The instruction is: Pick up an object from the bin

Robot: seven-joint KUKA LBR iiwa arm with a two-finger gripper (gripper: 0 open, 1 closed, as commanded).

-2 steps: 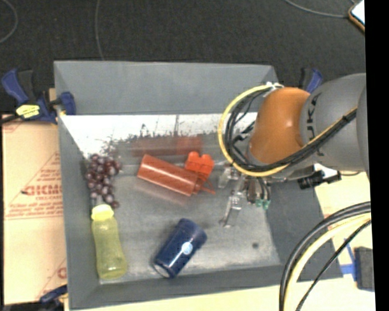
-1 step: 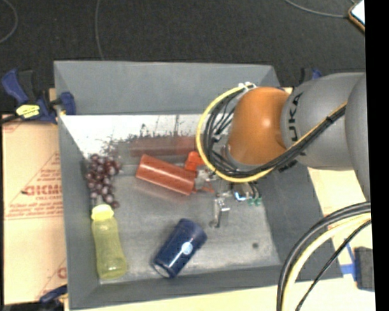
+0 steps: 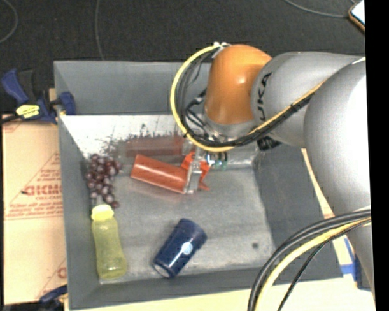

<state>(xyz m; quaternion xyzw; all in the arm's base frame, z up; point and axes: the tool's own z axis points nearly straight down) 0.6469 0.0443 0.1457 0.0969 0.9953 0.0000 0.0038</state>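
Observation:
My gripper (image 3: 194, 177) reaches down near the back middle of the bin, its light fingertips at the right end of a red-orange cylinder (image 3: 158, 173) that lies on its side, slanting down to the right. The fingertips touch or straddle that end; whether they clasp it I cannot tell. A bunch of dark purple grapes (image 3: 100, 176) lies to the left of the cylinder.
A yellow bottle (image 3: 107, 245) lies along the left wall near the front. A dark blue cup (image 3: 179, 248) lies on its side at the front middle. The arm and its orange cover hang over the back right of the bin.

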